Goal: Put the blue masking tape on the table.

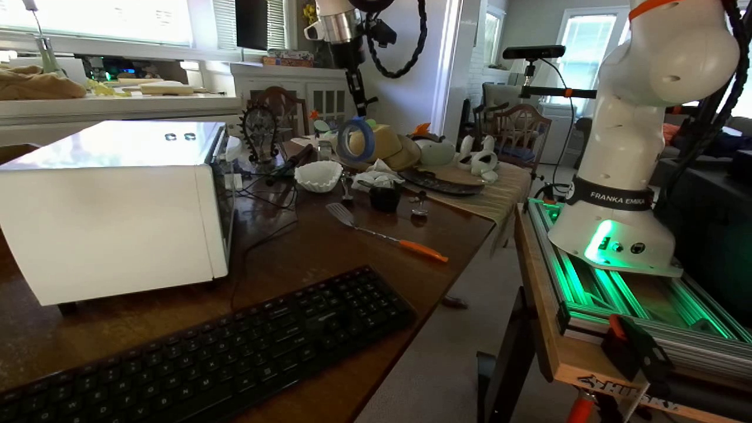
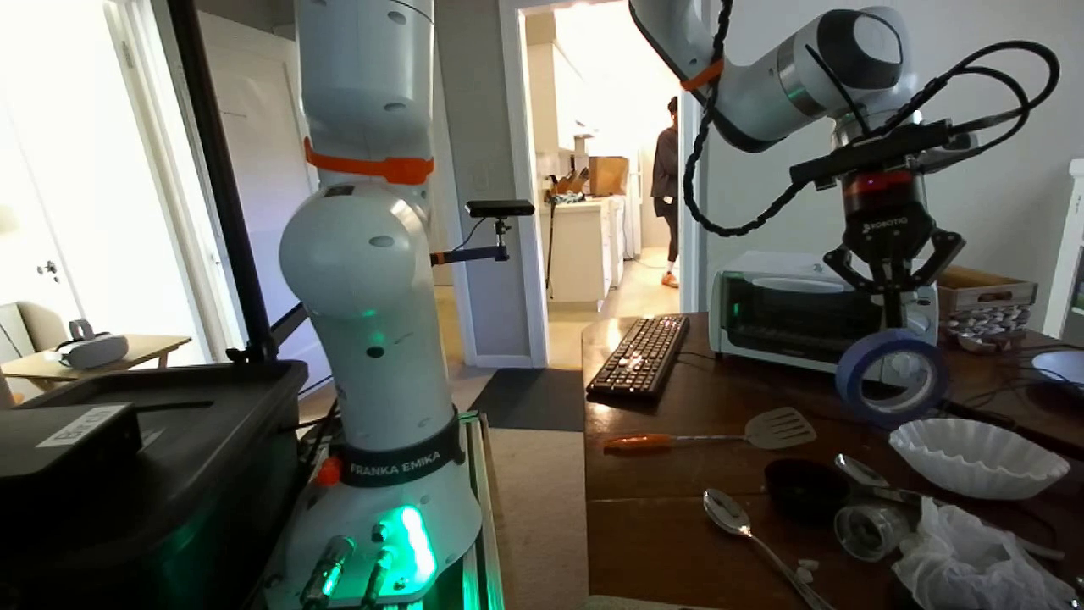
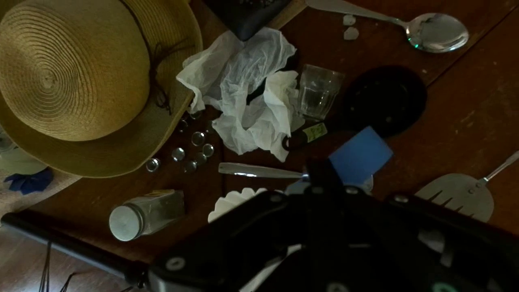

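- the pincer [image 2: 892, 318] was drawn nearly together, clamped on the upper rim of the blue masking tape [image 2: 849, 385]; i couldn't tell how far over that rim it reached.
- the tape hung straight below the pincer, upright on edge, apart from the table [image 2: 644, 542] underneath.
- lower than the pincer sat a white fluted bowl [image 2: 978, 462] and a black dish [image 2: 806, 491].
- to my eye the coming move was downward, and tape set down that upright seemed likely to roll or topple.
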You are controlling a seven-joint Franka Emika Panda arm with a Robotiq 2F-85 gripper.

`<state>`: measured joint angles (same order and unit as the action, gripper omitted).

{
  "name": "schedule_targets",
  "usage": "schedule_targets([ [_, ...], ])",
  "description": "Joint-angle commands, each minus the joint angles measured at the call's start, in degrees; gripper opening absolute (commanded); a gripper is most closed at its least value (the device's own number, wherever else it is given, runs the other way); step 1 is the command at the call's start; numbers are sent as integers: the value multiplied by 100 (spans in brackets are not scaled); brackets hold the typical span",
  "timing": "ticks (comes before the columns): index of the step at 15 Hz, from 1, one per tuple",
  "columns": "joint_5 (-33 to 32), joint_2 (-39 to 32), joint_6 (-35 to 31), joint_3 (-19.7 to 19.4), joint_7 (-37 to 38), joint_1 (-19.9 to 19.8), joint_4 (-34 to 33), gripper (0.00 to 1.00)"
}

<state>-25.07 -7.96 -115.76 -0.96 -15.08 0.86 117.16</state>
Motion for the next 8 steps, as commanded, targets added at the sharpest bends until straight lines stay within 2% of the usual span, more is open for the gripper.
schedule_targets([
  [1, 31, -186, 327, 36, -2, -16, -184, 0],
  [8, 42, -405, 554, 4, 39, -45, -389, 0],
])
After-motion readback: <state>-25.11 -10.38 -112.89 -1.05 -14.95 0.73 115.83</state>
